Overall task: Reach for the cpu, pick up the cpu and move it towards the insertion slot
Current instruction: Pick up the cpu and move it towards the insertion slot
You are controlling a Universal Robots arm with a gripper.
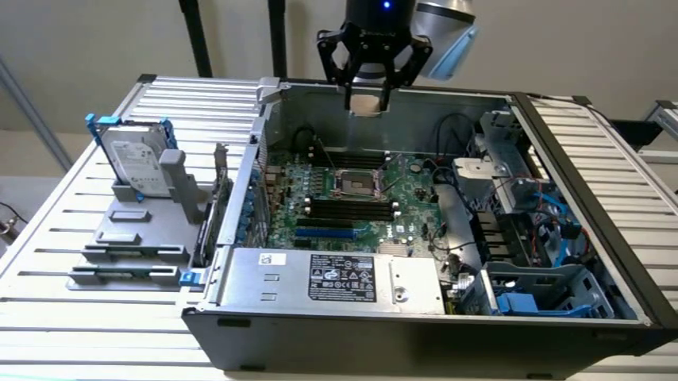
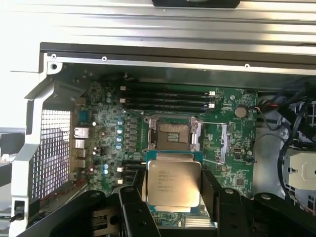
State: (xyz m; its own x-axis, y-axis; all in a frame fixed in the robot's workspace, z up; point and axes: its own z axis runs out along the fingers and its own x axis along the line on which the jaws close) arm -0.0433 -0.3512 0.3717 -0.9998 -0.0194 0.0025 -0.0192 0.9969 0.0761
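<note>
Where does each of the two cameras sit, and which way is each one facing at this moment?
Exterior view: off the arm, raised in front of the open computer case, looking down into it; the gripper hangs above the motherboard, holding the cpu.
Wrist view: on the wrist, looking down past the gripper at the motherboard; its fingers flank the cpu.
Shared: the cpu, the insertion slot and the memory slots.
</note>
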